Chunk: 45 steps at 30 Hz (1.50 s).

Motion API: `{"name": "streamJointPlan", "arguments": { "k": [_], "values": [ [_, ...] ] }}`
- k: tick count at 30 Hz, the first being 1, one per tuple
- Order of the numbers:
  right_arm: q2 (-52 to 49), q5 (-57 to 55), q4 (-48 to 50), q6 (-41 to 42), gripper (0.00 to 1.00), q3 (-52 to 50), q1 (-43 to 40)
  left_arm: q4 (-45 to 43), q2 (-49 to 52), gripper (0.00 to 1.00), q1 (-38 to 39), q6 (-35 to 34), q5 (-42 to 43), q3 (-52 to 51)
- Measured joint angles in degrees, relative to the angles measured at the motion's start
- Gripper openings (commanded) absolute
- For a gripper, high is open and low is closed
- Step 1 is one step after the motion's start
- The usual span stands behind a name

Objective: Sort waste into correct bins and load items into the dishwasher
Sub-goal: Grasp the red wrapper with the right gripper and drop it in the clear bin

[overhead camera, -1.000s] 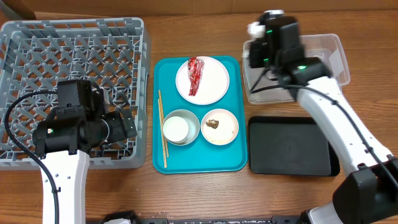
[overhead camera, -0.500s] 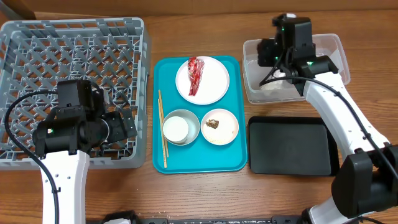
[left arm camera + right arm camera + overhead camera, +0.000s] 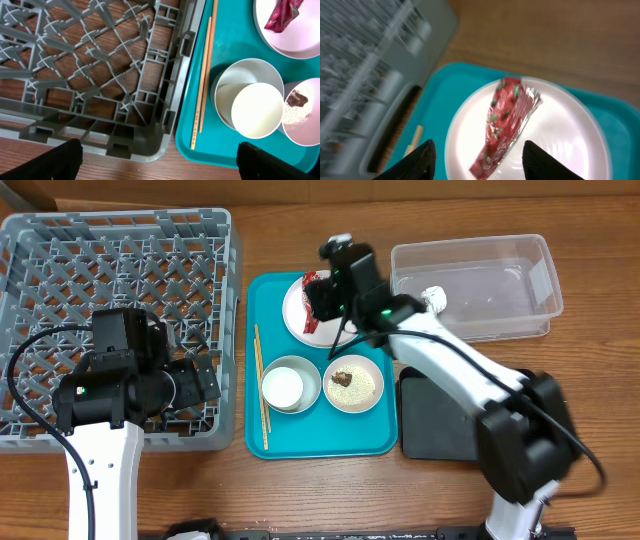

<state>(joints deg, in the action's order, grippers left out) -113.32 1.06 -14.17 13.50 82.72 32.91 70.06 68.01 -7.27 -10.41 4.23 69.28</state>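
One dish rack (image 3: 120,270), one teal tray (image 3: 330,435), one clear tub (image 3: 470,285), one black tray (image 3: 440,430). One white plate (image 3: 555,135), one red wrapper (image 3: 510,125), one grey bowl (image 3: 235,75), one pink bowl (image 3: 375,385), one cup (image 3: 257,110), two chopsticks (image 3: 202,85), one brown lump (image 3: 342,378). The rice grains seem too fine to count.

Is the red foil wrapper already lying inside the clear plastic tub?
No. The red foil wrapper lies on the round white plate, which stands on the teal tray.

On the worktop (image 3: 300,220), the right arm (image 3: 440,355) reaches over the white plate (image 3: 352,320) and red wrapper (image 3: 316,281) on the teal tray (image 3: 320,436), which also carries chopsticks (image 3: 259,385), a cup (image 3: 282,387) inside a grey bowl (image 3: 306,370), and a pink bowl (image 3: 368,390) holding a brown lump (image 3: 342,378), while a tissue (image 3: 433,297) lies in the clear tub (image 3: 500,255).
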Motion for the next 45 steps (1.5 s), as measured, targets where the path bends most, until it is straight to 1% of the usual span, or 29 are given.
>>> {"name": "streamJointPlan", "arguments": {
  "k": [4,7,11,13,14,17,19,21,24,25,28,32,35,38,41,42,43,45],
  "values": [
    [-6.62,-1.2,2.16,0.9,0.58,0.0,0.17,0.02,0.0,1.0,0.0,0.0,0.0,0.0],
    [-9.14,-1.49,2.82,2.71,0.62,0.0,0.17,0.0,0.0,1.0,0.0,0.02,0.0,0.0],
    [-10.99,-1.4,3.04,5.22,0.61,0.0,0.2,0.0,0.0,1.0,0.0,0.0,0.0,0.0],
    [-11.39,-0.98,2.99,5.95,0.54,0.0,0.2,-0.02,0.02,1.0,0.0,0.02,0.0,0.0],
    [-11.47,-0.83,2.99,6.36,0.44,0.0,0.2,-0.02,0.02,1.0,0.0,0.02,0.0,0.0],
    [-11.47,-0.28,1.97,7.23,0.25,0.0,0.2,0.0,0.02,0.99,0.0,0.02,0.0,0.0],
    [-11.47,-0.04,0.9,7.5,0.15,0.02,0.2,-0.02,0.02,1.0,0.0,0.02,0.0,0.0],
    [-11.47,0.04,0.42,8.24,0.14,0.02,0.2,-0.09,0.02,1.0,0.0,0.0,0.0,0.02],
    [-11.45,0.07,-1.01,8.66,0.05,0.22,0.2,-0.15,0.02,1.0,0.0,0.02,0.0,0.02],
    [-11.39,0.02,-1.77,8.79,0.04,0.39,0.17,-0.15,0.0,1.0,0.0,0.02,0.0,0.02],
    [-10.21,-0.68,-5.25,9.01,0.04,0.55,-0.09,-0.17,0.02,1.0,0.0,0.0,0.0,0.02],
    [-4.42,-4.46,-9.94,8.96,0.04,0.55,-1.99,-0.17,0.0,1.0,0.0,0.02,0.0,0.02],
    [4.07,-7.56,-13.6,8.96,0.04,0.63,-5.4,-0.17,0.0,1.0,0.0,0.02,0.0,0.02],
    [13.38,-9.94,-20.06,9.4,0.04,2.12,-10.97,-0.2,0.0,1.0,0.0,0.02,0.0,0.02],
    [16.52,-11.26,-29.35,12.94,0.04,3.58,-16.41,-0.2,0.02,1.0,0.0,0.02,0.0,0.04],
    [16.5,-11.45,-30.69,13.46,0.04,3.56,-17.25,-0.2,0.0,1.0,0.0,0.02,0.0,0.04],
    [15.89,-11.58,-32.65,14.47,0.07,3.48,-18.58,-0.2,0.02,1.0,0.0,0.0,0.0,0.04],
    [13.92,-11.52,-34.01,15.65,0.25,3.26,-20.37,-0.2,0.02,1.0,0.0,0.02,0.0,0.04]
  ]
}}
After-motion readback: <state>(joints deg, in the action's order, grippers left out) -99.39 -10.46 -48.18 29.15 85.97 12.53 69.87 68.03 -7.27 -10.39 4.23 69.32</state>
